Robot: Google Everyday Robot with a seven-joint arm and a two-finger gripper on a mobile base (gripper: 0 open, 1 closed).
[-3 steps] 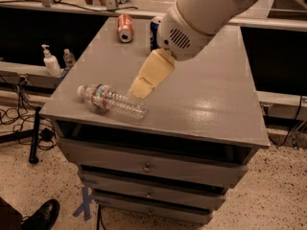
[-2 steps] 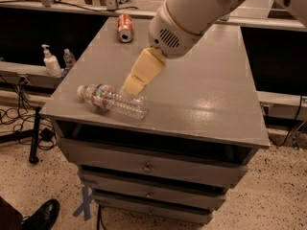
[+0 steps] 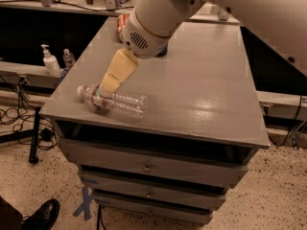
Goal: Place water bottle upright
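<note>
Water bottle (image 3: 121, 102) lies on its side near the front-left edge of the drawer cabinet top (image 3: 206, 75). Its long axis runs left-right, with the cap to the left. Gripper (image 3: 106, 86) is in the air above it; jaw state cannot be told.

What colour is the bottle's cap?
White cap, camera view; claw in the air above the lying water bottle.

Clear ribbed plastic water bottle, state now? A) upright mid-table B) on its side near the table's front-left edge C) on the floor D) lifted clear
B: the clear ribbed plastic water bottle lies flat on the grey table, white cap pointing left, with the robot's beige pincer in the air above it.
</note>
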